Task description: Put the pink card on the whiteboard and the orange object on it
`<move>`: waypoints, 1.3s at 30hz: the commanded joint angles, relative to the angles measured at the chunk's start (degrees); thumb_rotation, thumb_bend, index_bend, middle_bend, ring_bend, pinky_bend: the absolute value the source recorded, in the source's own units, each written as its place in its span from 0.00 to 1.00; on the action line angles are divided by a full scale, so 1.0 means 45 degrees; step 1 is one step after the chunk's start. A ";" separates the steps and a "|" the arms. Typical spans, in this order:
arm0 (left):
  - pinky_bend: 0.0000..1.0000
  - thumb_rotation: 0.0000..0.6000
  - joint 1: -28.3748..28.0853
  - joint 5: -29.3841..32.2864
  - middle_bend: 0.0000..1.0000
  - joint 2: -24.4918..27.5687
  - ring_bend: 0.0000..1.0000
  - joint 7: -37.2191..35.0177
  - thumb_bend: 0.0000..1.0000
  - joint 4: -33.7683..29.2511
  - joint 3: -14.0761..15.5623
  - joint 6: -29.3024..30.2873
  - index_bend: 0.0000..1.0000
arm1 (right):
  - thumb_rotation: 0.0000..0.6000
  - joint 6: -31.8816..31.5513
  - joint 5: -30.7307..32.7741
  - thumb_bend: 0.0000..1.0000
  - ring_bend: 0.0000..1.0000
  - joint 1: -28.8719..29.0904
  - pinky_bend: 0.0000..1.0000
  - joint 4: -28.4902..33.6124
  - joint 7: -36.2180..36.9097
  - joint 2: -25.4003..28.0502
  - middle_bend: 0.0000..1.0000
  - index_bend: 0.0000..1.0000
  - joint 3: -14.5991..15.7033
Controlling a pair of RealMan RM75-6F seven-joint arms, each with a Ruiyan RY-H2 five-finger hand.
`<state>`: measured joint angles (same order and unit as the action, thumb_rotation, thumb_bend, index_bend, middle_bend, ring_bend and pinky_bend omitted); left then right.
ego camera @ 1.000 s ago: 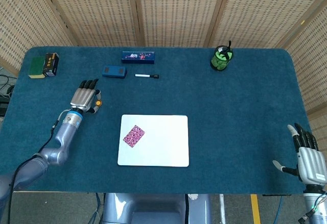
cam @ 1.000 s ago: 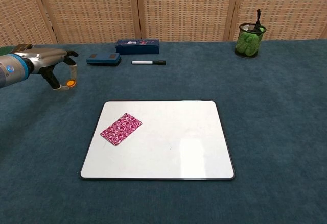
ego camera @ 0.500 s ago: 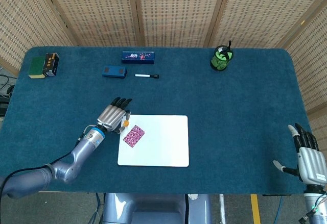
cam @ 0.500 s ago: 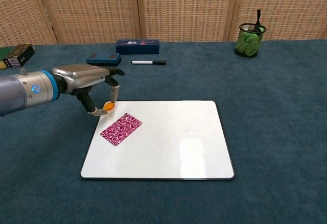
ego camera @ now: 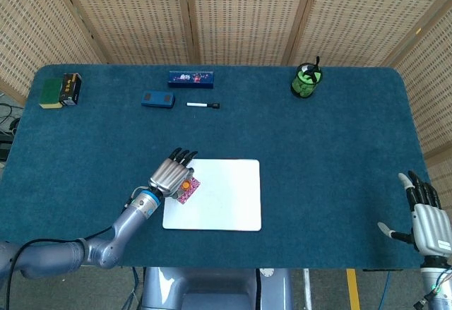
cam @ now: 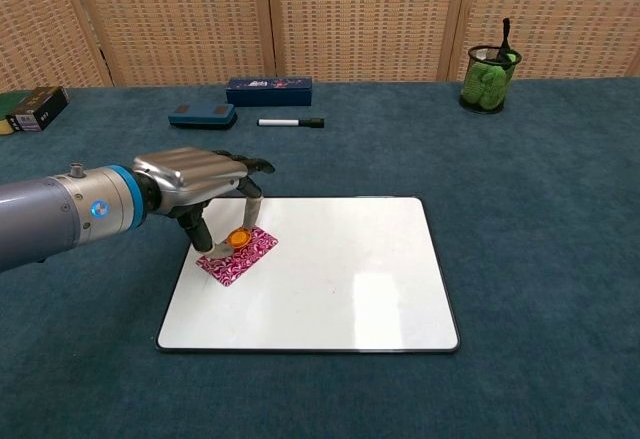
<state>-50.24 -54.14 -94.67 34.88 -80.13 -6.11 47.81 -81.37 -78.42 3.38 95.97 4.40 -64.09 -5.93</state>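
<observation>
The pink patterned card (cam: 240,259) (ego camera: 189,191) lies on the left part of the whiteboard (cam: 340,279) (ego camera: 226,197). My left hand (cam: 195,184) (ego camera: 171,174) hovers right over the card and pinches the small orange object (cam: 239,236) (ego camera: 186,184) between thumb and a finger, just above the card's upper end. Part of the card is hidden under the hand. My right hand (ego camera: 426,219) is held above the table's near right corner, fingers spread, holding nothing; the chest view does not show it.
At the back lie a blue eraser (cam: 202,115), a black marker (cam: 291,122) and a dark blue box (cam: 268,90). A green pen cup (cam: 488,78) stands back right. A black and green box (ego camera: 61,90) sits at the far left.
My left hand carried the orange object from the far left of the table rightward and nearer, ending over the pink card. The right hand stayed still.
</observation>
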 commanded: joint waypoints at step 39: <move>0.00 1.00 0.6667 -0.3842 0.00 0.6152 0.00 -0.4431 0.00 -0.3678 0.2035 0.8523 0.00 | 1.00 -0.0127 0.0122 0.00 0.00 -0.0021 0.00 0.0123 -0.0445 -0.0093 0.00 0.00 -0.0046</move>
<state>-26.47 -69.31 -69.34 18.97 -96.64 0.15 79.99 -81.89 -77.97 3.29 96.45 2.54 -64.46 -6.08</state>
